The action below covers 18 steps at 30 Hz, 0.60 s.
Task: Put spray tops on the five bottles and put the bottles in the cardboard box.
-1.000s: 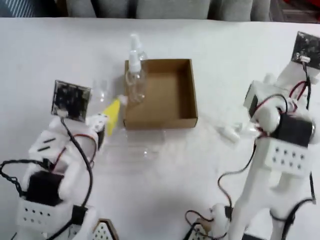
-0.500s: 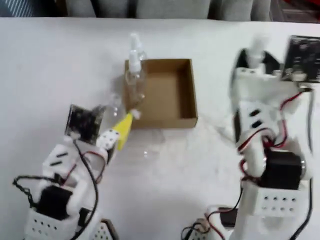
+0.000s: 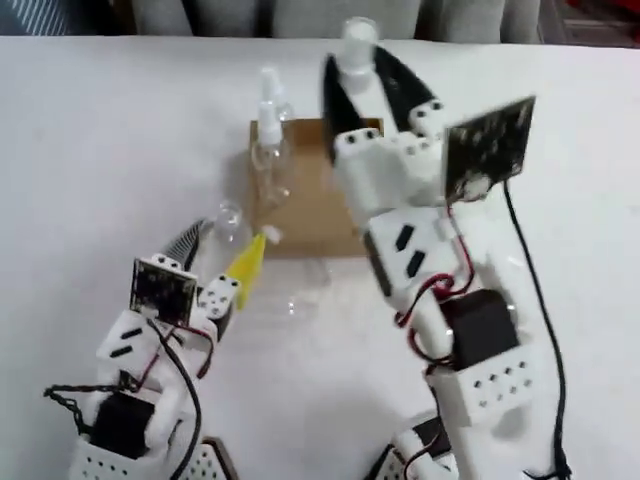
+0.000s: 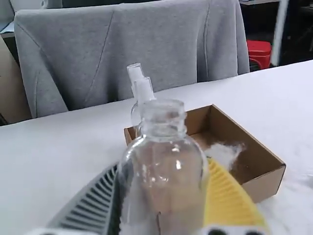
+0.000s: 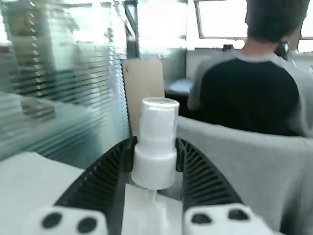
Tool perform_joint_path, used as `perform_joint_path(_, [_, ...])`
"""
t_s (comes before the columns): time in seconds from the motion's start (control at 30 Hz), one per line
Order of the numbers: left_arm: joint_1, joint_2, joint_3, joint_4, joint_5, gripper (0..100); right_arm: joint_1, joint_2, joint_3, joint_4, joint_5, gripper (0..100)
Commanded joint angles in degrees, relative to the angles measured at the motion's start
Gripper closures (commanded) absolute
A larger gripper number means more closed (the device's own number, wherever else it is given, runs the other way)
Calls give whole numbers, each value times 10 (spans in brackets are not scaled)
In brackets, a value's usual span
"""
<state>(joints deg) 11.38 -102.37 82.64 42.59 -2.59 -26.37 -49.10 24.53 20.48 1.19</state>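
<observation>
The right end effector [image 3: 358, 78], clamping a spray top [image 5: 155, 144], swings from 3 to 12 o'clock, while the left end effector [image 3: 218, 248] grips an uncapped bottle [image 4: 164, 171], ready for capping.

white matte tabletop [image 3: 90, 130], grey fabric chair back [image 4: 122, 49] behind it, red boxy object [image 4: 258, 53] further back, slatted window blinds [image 5: 58, 83], bright daylit windows [image 5: 220, 19], tan upright board [image 5: 144, 81]

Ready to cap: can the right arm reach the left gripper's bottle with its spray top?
Probably yes: the bottle sits upright in the left gripper, neck bare, nothing between it and the spray top.
</observation>
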Motion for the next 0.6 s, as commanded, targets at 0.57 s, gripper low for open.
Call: perform_joint_path(0.57, [3,-26,69,-70,1,980,-125,45,52,-175,4,981])
